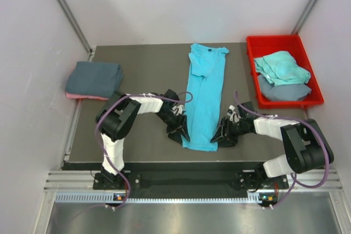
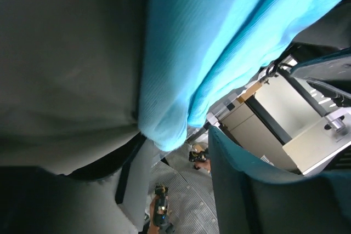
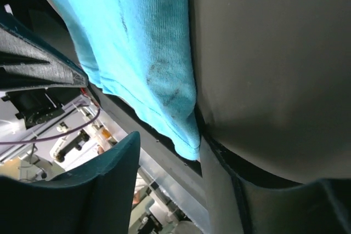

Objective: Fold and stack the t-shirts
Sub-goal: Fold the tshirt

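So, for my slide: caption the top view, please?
The left tool and right tool flank the near hem of a lengthwise-folded turquoise shirt.

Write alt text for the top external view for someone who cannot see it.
A turquoise t-shirt, folded into a long strip, lies on the table with the left gripper and right gripper at its near corners. A folded slate shirt on a pink shirt sits at the left edge; a red bin far right holds a teal shirt over a grey shirt.

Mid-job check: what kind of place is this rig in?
Probably a lab test cell, not a home: plain white panel walls enclose the dark table, an aluminium rail runs along its near edge, and shirts wait in a red bin.
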